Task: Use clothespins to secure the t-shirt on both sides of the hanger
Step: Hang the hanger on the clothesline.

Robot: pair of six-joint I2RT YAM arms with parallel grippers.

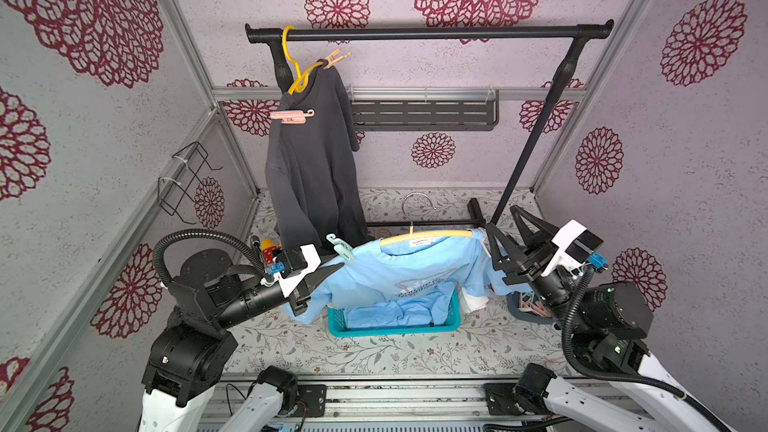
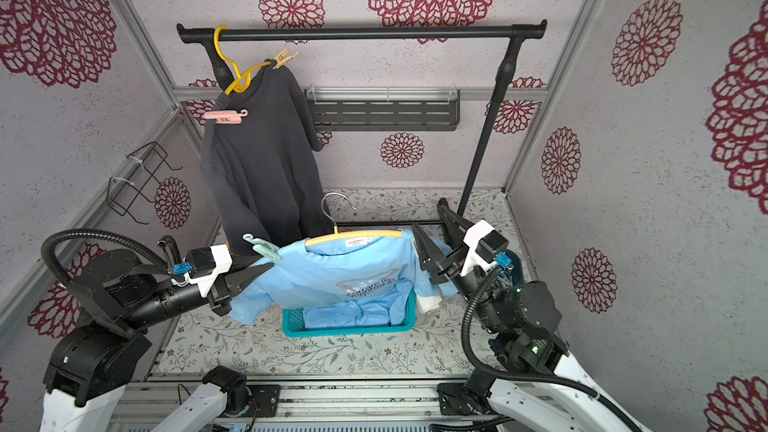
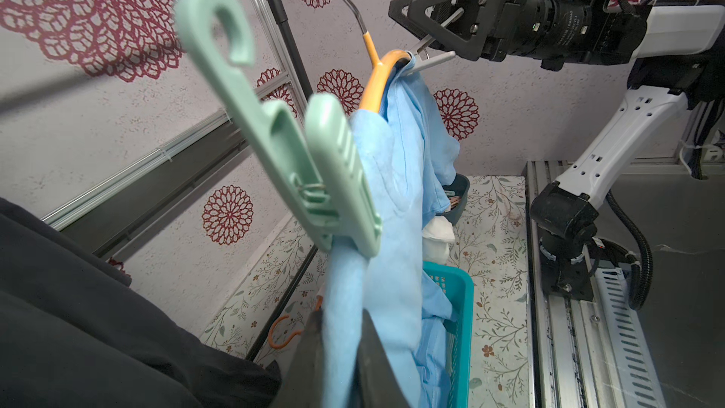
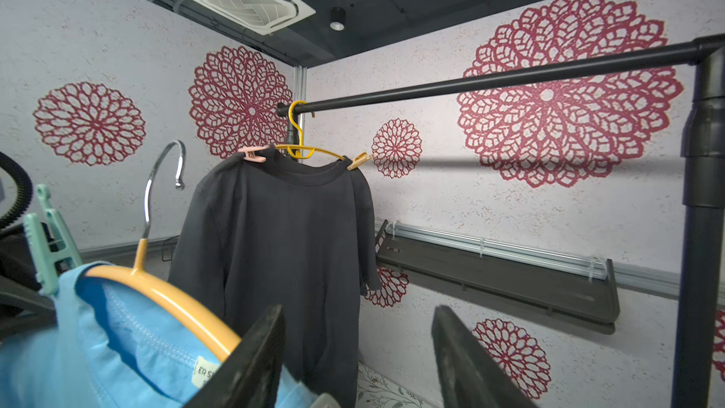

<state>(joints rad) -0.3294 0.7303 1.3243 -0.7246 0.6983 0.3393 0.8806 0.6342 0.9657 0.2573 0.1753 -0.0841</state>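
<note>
Shirt [image 1: 399, 272] shoulder is pinched by closed left fingers [image 1: 326, 273] beside mint peg [image 1: 341, 248]; hanger [image 1: 432, 236] would be dropped if grip slipped. White peg [image 3: 429, 58] at right end, between spread right fingers [image 1: 496, 245], could be knocked off on retreat.

The mint clothespin [image 3: 337, 174] is matt, ribbed plastic. The blue t-shirt [image 3: 396, 174] is soft, matt cloth; the hanger [image 4: 176, 300] has a glossy orange coating and a polished metal hook [image 4: 147, 202].
</note>
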